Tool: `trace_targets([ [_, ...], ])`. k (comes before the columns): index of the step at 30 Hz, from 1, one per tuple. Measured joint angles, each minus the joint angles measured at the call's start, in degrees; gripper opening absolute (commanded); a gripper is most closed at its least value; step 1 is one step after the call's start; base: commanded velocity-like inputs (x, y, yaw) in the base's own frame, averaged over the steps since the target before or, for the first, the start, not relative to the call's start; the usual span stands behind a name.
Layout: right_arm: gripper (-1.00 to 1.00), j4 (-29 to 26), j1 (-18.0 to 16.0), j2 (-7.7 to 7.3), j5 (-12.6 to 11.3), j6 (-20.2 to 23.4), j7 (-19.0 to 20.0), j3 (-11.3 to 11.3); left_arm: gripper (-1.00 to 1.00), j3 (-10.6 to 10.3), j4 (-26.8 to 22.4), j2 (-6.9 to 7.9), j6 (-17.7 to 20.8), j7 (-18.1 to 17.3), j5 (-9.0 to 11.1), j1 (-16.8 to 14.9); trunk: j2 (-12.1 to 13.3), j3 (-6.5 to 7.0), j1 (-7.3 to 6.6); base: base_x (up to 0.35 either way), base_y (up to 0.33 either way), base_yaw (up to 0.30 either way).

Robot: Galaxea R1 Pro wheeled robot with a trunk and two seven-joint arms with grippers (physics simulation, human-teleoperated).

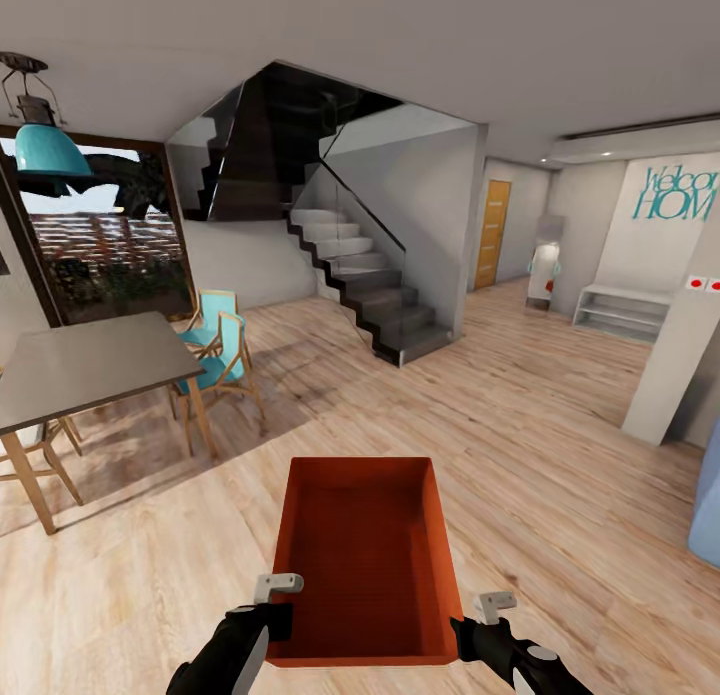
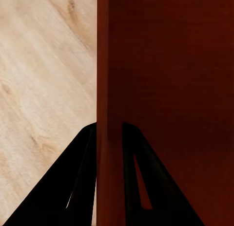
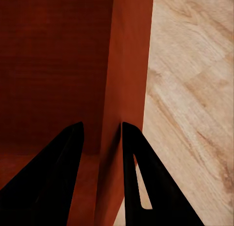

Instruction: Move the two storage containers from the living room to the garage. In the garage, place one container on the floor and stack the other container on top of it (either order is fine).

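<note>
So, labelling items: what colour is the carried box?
Orange-red, plain, seen best in the head view: box.

Both arms stretched forward and low, one at each side of the storage container (image 1: 362,560). Left gripper (image 2: 108,138) clamped over its left wall, one finger inside, one outside. Right gripper (image 3: 102,138) clamped the same way over its right wall.

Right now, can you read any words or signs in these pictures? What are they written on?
"Welco" over "HOM": teal letters on the white wall at the right, cut off by the picture's edge.
Two small white signs with red dots on the pillar at the right: no letters can be read.
The orange-red storage container held by the left hand and right hand: no label on it.
</note>
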Motion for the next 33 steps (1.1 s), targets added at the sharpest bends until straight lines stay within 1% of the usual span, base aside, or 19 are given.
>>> trace_targets([
  [4, -1.0, 0.01, 0.0, 0.0, 0.0, 0.0, 0.0, 0.0, -1.0, 0.0, 0.0, 0.0, 0.0, 0.01, 0.01, 0.02, 0.0, 0.0, 0.0, 0.267, 0.0, -0.012],
  [7, -1.0, 0.0, 0.01, -0.01, -0.04, 0.0, -0.01, 0.03, -1.0, 0.01, 0.01, 0.0, -0.01, -0.02, -0.03, 0.01, 0.0, 0.02, 0.0, 0.267, 0.0, -0.168],
  [21, -1.0, -0.05, 0.02, -0.01, -0.15, 0.15, -0.03, 0.08, -1.0, 0.02, 0.06, -0.01, 0.0, 0.0, -0.01, -0.01, 0.0, 0.34, 0.0, 0.273, 0.0, -0.268],
  [33, -1.0, -0.08, 0.02, -0.01, -0.21, 0.16, -0.04, 0.09, -1.0, 0.02, 0.09, 0.0, -0.07, -0.01, 0.01, -0.03, 0.0, 0.73, -0.01, 0.318, 0.0, -0.272],
])
